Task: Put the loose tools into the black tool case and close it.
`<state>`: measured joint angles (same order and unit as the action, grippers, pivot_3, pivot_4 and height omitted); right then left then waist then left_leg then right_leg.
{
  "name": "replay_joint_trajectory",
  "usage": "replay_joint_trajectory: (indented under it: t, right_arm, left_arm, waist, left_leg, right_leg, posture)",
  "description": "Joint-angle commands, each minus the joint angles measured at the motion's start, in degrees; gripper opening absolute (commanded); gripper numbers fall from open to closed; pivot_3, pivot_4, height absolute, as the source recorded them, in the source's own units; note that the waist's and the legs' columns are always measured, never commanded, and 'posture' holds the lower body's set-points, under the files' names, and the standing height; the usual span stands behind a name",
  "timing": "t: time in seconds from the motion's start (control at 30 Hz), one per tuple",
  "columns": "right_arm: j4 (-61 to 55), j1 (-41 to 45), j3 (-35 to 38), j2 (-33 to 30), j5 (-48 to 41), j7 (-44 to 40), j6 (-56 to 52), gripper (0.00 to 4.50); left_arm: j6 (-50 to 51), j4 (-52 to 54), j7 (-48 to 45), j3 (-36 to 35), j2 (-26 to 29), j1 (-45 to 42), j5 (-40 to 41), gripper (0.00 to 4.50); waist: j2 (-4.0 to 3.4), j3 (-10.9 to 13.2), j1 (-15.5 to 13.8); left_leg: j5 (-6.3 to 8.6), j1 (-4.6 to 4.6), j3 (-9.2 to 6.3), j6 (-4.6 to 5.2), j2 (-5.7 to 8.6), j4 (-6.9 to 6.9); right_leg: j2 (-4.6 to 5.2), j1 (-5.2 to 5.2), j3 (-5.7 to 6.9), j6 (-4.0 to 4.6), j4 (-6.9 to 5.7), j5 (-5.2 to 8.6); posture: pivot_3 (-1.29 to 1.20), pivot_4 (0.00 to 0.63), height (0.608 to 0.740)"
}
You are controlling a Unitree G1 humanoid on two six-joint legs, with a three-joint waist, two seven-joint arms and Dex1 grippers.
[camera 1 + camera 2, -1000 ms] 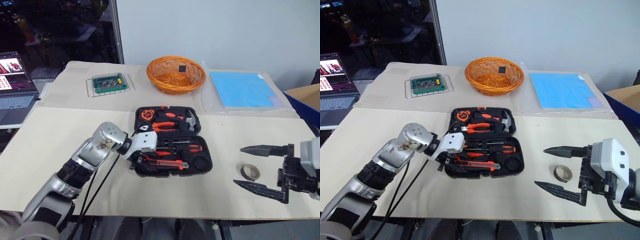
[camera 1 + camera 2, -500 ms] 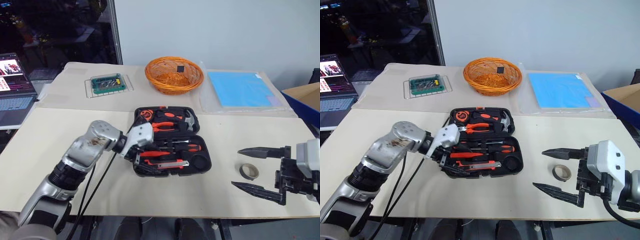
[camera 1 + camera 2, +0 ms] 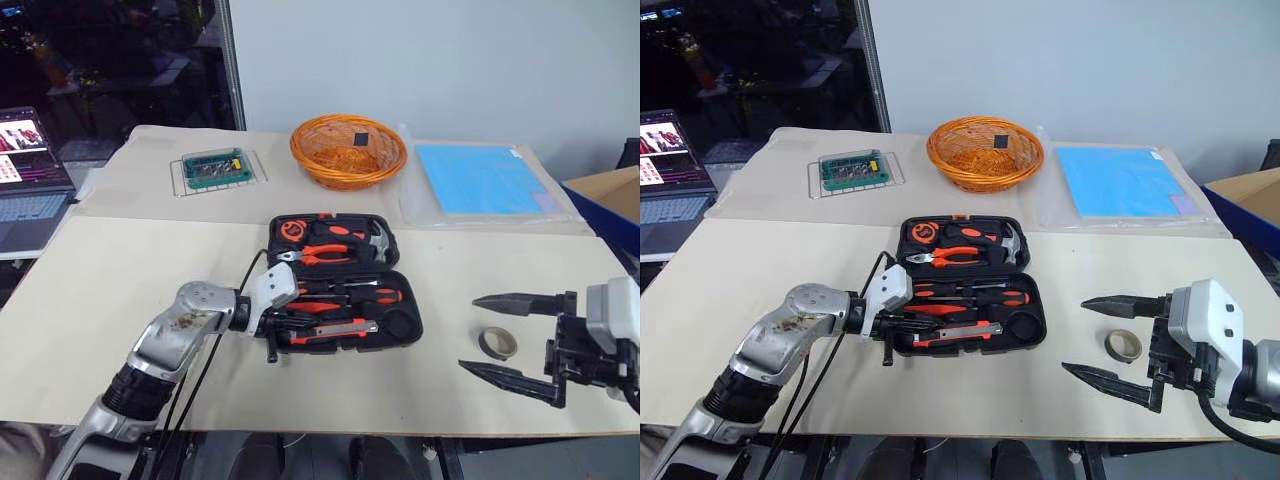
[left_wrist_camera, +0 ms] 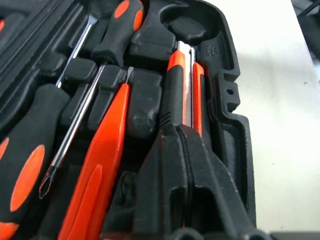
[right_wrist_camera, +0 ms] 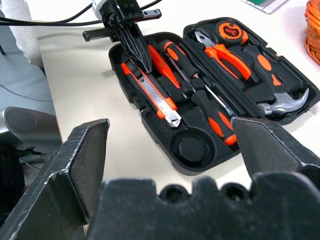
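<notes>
left gripper now pinched shut, empty, down at the black tool case's near-left edge over the utility knife | right gripper wide, right of case | tools slotted except the tape roll, lid open: picking up the tape roll next.

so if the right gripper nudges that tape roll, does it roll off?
Probably not: the tape roll lies flat on the table, so it should slide rather than roll. It looks thin and light, so a nudge may skid it easily.
</notes>
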<state>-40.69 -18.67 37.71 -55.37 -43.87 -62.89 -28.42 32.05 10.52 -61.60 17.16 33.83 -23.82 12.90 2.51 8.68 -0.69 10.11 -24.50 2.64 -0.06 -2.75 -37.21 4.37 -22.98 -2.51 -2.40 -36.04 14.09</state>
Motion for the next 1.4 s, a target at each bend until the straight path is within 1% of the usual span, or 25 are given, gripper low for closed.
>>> replay_joint_trajectory:
  t: [0.03,0.1,0.2,0.27,0.33,0.4,0.5,0.53,0.57,0.63,0.67,0.7,0.73,0.77,0.83,0.87,0.9,0.93,0.97,1.0,1.03,1.07,1.17,1.3,1.4]
  right_arm:
    - [-1.5,-1.0,1.8,0.3,-0.5,0.4,-0.8,4.50]
    - [-2.0,-2.1,2.2,0.4,-0.6,0.7,-1.6,4.50]
    - [-2.6,-3.4,2.8,0.8,-1.0,0.9,-2.2,4.50]
    - [-3.3,-4.3,3.3,1.4,-0.8,1.3,-2.4,4.50]
    - [-4.2,-4.6,3.9,2.2,-1.3,3.7,-3.6,4.50]
    - [-4.7,-4.8,5.3,3.7,-1.3,7.8,-5.0,4.50]
    - [-5.9,-6.5,7.9,6.4,0.6,11.4,-5.6,4.50]
    - [-7.0,-8.0,8.3,6.8,2.2,13.3,-6.8,4.50]
    - [-8.0,-9.0,8.6,7.2,2.2,15.5,-8.8,4.50]
    - [-9.4,-10.6,10.3,8.1,0.5,19.2,-12.5,4.50]
    - [-9.9,-11.5,11.3,8.3,-2.0,20.1,-14.7,4.50]
    - [-11.2,-13.2,10.2,6.1,1.8,21.7,-17.8,4.50]
    - [-11.6,-14.8,9.1,4.2,5.3,23.0,-19.8,4.50]
    - [-11.1,-14.9,7.2,2.2,6.0,24.7,-23.5,4.50]
    - [-9.0,-13.9,4.4,0.0,6.2,26.2,-26.9,4.50]
    - [-7.6,-13.5,3.7,-0.5,6.4,26.1,-27.6,4.25]
    - [-6.9,-11.3,1.8,-1.0,5.8,27.0,-29.3,3.99]
    - [-5.8,-8.3,-1.9,-1.8,6.3,28.5,-30.5,3.82]
    - [-4.1,-5.4,-5.1,-2.3,7.1,30.4,-31.9,3.53]
    - [-2.2,-4.3,-6.5,-2.6,8.4,30.9,-32.0,3.11]
    - [-0.9,-3.9,-7.1,-2.7,9.5,31.0,-32.0,2.84]
    - [0.3,-1.3,-9.6,-2.5,9.7,31.5,-32.2,2.48]
    - [4.7,5.7,-15.9,-2.0,11.3,33.5,-33.3,2.48]
    - [9.8,10.0,-21.0,-3.1,14.3,33.6,-33.3,2.48]
    - [12.1,13.0,-24.2,-3.4,14.6,31.9,-33.1,1.65]
  left_arm:
    - [-0.8,-3.2,1.2,5.9,1.4,2.5,-5.5,0.11]
    - [0.6,-4.3,1.9,7.3,0.6,1.9,-6.3,0.11]
    - [6.5,-5.3,1.6,6.9,-1.4,0.5,-3.4,0.11]
    - [3.3,-7.2,1.4,7.3,-2.0,-0.6,-4.9,0.11]
    - [-0.7,-7.7,0.5,4.7,-2.9,-1.2,-3.2,0.11]
    - [-5.0,-5.0,-0.8,-0.8,-4.9,-0.6,2.0,0.11]
    - [-2.0,-0.2,-0.2,-5.0,-5.6,0.0,6.7,0.11]
    - [-4.6,0.8,-2.3,-6.7,-6.2,0.4,9.5,0.11]
    - [-2.7,2.1,-4.2,-8.0,-5.3,0.0,12.5,0.11]
    - [2.1,5.1,-5.1,-10.6,-4.3,-1.2,18.0,0.61]
    - [4.3,6.5,-4.6,-10.9,-3.6,-2.0,19.0,0.78]
    - [5.0,7.8,-4.9,-11.4,-2.8,-2.9,20.2,0.97]
    - [6.4,9.0,-4.4,-11.6,-2.3,-3.6,21.1,1.62]
    - [7.6,9.7,-4.5,-11.8,-1.2,-4.4,21.9,1.73]
    - [9.4,11.5,-4.0,-11.8,-0.1,-5.5,23.2,2.49]
    - [10.6,12.9,-3.0,-11.4,-0.3,-6.0,23.9,2.98]
    - [11.9,13.3,-2.8,-11.5,0.2,-6.9,24.9,3.22]
    - [12.9,13.5,-3.7,-11.8,1.1,-7.9,25.8,3.59]
    - [13.4,13.9,-4.3,-11.6,2.0,-8.6,26.3,3.79]
    - [14.2,14.8,-3.7,-10.8,1.8,-9.2,26.6,3.80]
    - [14.7,15.6,-3.0,-10.2,1.6,-9.5,26.8,3.80]
    - [15.0,15.6,-3.0,-10.2,2.0,-9.8,27.1,3.80]
    - [15.5,16.0,-2.3,-10.0,2.4,-10.5,27.2,3.80]
    - [16.0,16.7,-1.1,-9.5,2.5,-10.8,27.3,3.80]
    - [15.6,17.5,-0.7,-10.0,3.2,-9.7,27.6,3.80]
  waist:
    - [-0.06,-0.1,0.0]
    - [-0.15,-0.1,0.0]
    - [-0.36,-0.3,-0.1]
    - [-0.47,-0.4,-0.2]
    - [-0.48,-0.4,-0.2]
    - [-0.53,-0.5,-0.2]
    - [-0.44,-0.4,0.0]
    - [-0.42,-0.4,-0.1]
    - [-0.43,-0.4,-0.1]
    - [-0.43,-0.4,0.0]
    - [-0.43,-0.4,0.0]
    - [-0.44,-0.4,0.0]
    - [-0.47,-0.4,0.0]
    - [-0.51,-0.3,0.0]
    - [-0.40,-0.3,0.3]
    - [-0.35,-0.3,0.3]
    - [-0.33,-0.2,0.3]
    - [-0.31,-0.2,0.3]
    - [-0.22,-0.2,0.6]
    - [-0.14,-0.1,0.7]
    - [-0.14,-0.1,0.7]
    - [-0.15,-0.1,0.7]
    - [-0.13,0.0,0.7]
    - [-0.13,0.0,0.6]
    - [-0.14,0.0,0.5]
  left_leg:
    - [0.00,0.15,0.01,-0.01,-0.01,0.03]
    - [0.01,0.36,0.01,-0.01,-0.02,0.09]
    - [0.09,0.65,0.02,-0.15,-0.01,0.15]
    - [0.20,0.84,0.00,-0.32,0.01,0.15]
    - [0.30,0.99,-0.02,-0.49,0.03,0.15]
    - [0.31,0.99,-0.03,-0.51,-0.01,0.15]
    - [0.30,0.54,-0.01,-0.49,-0.01,0.16]
    - [0.28,0.31,-0.02,-0.45,0.00,0.15]
    - [0.05,0.20,-0.01,-0.08,0.00,0.13]
    - [0.02,-0.01,0.00,-0.01,0.00,0.16]
    - [0.02,-0.13,-0.03,-0.01,0.00,0.20]
    - [0.01,-0.22,-0.04,0.00,0.00,0.21]
    - [0.01,-0.24,-0.06,0.00,0.02,0.22]
    - [0.01,-0.20,-0.05,0.00,0.02,0.22]
    - [0.01,-0.18,-0.04,0.00,0.02,0.21]
    - [0.00,-0.14,-0.04,0.00,0.02,0.20]
    - [0.00,-0.13,-0.04,0.00,0.02,0.18]
    - [0.00,-0.11,-0.04,0.01,0.05,0.15]
    - [0.00,-0.10,-0.03,0.01,0.05,0.08]
    - [0.00,-0.07,-0.03,0.01,0.03,0.04]
    - [0.00,-0.07,-0.04,0.01,0.02,0.04]
    - [0.00,-0.13,-0.05,0.01,0.03,0.05]
    - [-0.01,-0.20,-0.01,0.02,0.09,0.10]
    - [0.01,-0.30,-0.07,0.05,0.12,0.22]
    - [0.02,-0.36,-0.11,0.08,0.14,0.24]
  right_leg:
    - [0.00,0.13,0.00,0.03,0.01,0.02]
    - [0.01,0.36,0.00,0.04,0.06,0.04]
    - [0.04,0.65,0.01,0.04,0.13,0.06]
    - [0.08,0.69,0.04,-0.01,0.20,0.10]
    - [0.11,0.74,0.04,-0.02,0.26,0.12]
    - [0.16,0.74,0.03,-0.01,0.29,0.12]
    - [0.30,0.63,0.03,-0.01,0.25,0.12]
    - [0.27,0.45,0.05,-0.02,0.22,0.09]
    - [0.23,0.31,0.04,-0.02,0.22,0.08]
    - [0.08,0.12,0.01,0.01,0.20,0.08]
    - [0.05,-0.01,0.01,0.03,0.16,0.09]
    - [0.03,-0.13,0.01,-0.01,0.07,0.04]
    - [0.02,-0.17,0.01,-0.18,-0.01,-0.07]
    - [0.02,-0.16,0.00,-0.24,-0.03,-0.04]
    - [0.01,-0.16,0.00,0.04,-0.01,0.18]
    - [0.00,-0.14,0.00,0.08,0.00,0.16]
    - [0.01,-0.13,-0.01,0.06,0.01,0.13]
    - [0.03,-0.08,-0.02,0.05,0.03,0.12]
    - [0.04,-0.07,-0.04,0.04,0.03,0.12]
    - [0.02,-0.06,-0.05,0.04,0.03,0.12]
    - [0.01,-0.10,-0.05,0.06,0.03,0.11]
    - [0.02,-0.11,-0.03,0.06,0.06,0.11]
    - [0.04,-0.14,-0.10,0.04,0.09,0.12]
    - [-0.02,-0.22,-0.12,-0.15,0.10,0.09]
    - [-0.02,-0.26,-0.09,-0.34,0.09,-0.02]
  posture:
    - [0.00,0.150,0.740]
    - [0.00,0.150,0.740]
    - [0.00,0.150,0.740]
    - [0.00,0.150,0.740]
    - [0.00,0.150,0.740]
    - [0.00,0.150,0.740]
    - [0.00,0.150,0.740]
    - [0.00,0.150,0.740]
    - [0.00,0.150,0.740]
    - [0.00,0.150,0.740]
    - [0.00,0.150,0.740]
    - [0.00,0.150,0.740]
    - [0.00,0.150,0.740]
    - [0.00,0.150,0.740]
    - [0.00,0.150,0.740]
    - [0.00,0.150,0.740]
    - [0.00,0.150,0.740]
    - [0.00,0.150,0.740]
    - [0.00,0.150,0.740]
    - [0.00,0.150,0.740]
    - [0.00,0.150,0.740]
    - [0.00,0.150,0.740]
    - [0.00,0.150,0.740]
    - [0.00,0.150,0.740]
    - [0.00,0.150,0.740]
